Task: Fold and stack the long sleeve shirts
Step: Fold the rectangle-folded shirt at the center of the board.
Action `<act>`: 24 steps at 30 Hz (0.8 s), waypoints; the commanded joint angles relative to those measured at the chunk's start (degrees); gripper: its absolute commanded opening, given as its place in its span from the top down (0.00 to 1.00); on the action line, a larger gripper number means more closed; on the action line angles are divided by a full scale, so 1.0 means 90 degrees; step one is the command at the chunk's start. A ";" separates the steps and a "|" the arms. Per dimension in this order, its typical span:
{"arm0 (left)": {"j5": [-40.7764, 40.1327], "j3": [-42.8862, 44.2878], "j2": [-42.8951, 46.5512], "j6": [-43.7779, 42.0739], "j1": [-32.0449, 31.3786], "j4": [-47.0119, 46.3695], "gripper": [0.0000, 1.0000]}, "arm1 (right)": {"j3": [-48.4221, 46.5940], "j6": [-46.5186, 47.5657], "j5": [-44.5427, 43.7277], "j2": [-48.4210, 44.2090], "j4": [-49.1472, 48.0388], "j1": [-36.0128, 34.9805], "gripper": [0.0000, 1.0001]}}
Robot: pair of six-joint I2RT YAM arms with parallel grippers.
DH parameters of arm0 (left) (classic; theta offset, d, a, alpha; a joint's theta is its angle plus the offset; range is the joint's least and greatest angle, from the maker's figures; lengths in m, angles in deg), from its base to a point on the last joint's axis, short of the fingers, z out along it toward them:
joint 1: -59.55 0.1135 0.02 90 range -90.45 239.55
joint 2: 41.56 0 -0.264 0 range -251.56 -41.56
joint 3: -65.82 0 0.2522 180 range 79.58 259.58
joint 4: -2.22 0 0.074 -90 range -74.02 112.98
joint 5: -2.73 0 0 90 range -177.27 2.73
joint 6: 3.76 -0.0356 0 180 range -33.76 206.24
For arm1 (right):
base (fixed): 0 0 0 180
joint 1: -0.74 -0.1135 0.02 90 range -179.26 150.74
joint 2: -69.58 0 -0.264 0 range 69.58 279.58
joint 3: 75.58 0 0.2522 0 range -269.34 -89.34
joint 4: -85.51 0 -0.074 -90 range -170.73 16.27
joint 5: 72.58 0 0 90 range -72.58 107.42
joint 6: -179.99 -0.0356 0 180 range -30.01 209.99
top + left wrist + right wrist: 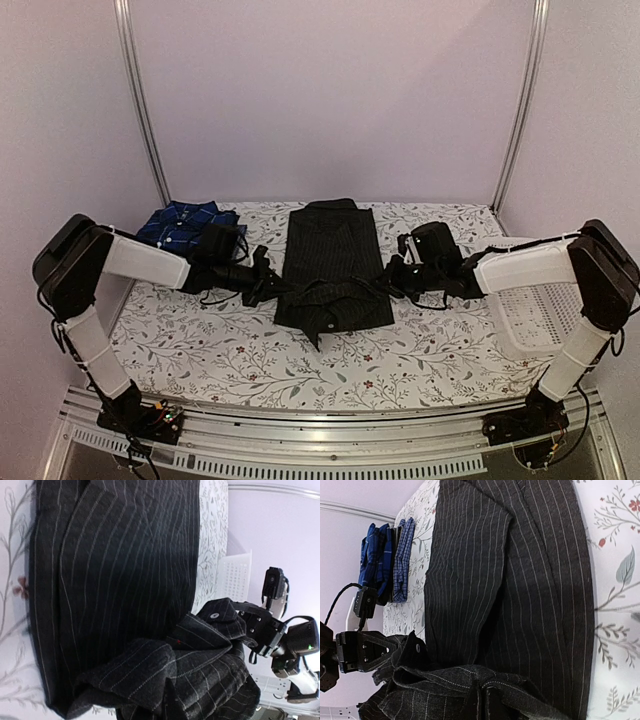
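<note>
The left gripper is clenched on the near left corner of the black pinstriped shirt, and the right gripper is clenched on its near right corner. The near end of the cloth is held bunched and raised off the table between the two. In both wrist views the rest of the shirt is seen lying flat at the middle of the table, with the sides already turned in to make a long narrow panel.

The work is judged to be about midway on this garment. The sleeves and sides appear to be folded, while the lengthwise fold is only begun and is not yet laid down.

A plaid shirt is seen folded at the far left of the table, well apart from the black one. A white basket is seen at the right edge; what it holds cannot be told. The black shirt is not yet stacked on the plaid one.
</note>
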 commanded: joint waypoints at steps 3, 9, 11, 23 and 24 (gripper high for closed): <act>0.0009 0.0676 -0.1326 0.0275 0.0277 -0.1008 1.00 | -0.0661 0.0314 0.0058 0.1305 -0.0602 0.0380 1.00; -0.0113 0.0552 -0.1673 0.0329 0.0237 -0.1207 1.00 | -0.0664 0.0257 0.0203 0.1984 -0.0710 0.0415 1.00; -0.0162 0.0301 -0.1569 0.0353 0.0194 -0.1241 1.00 | -0.0468 0.0190 0.0265 0.1974 -0.0772 0.0415 1.00; -0.0971 -0.1691 0.0042 0.0929 -0.0828 -0.1676 1.00 | 0.1408 -0.0722 0.0029 0.0555 -0.1226 -0.0417 1.00; -0.1092 -0.1803 0.0249 0.0984 -0.0922 -0.1641 1.00 | 0.1515 -0.0771 -0.0017 0.0418 -0.1219 -0.0470 1.00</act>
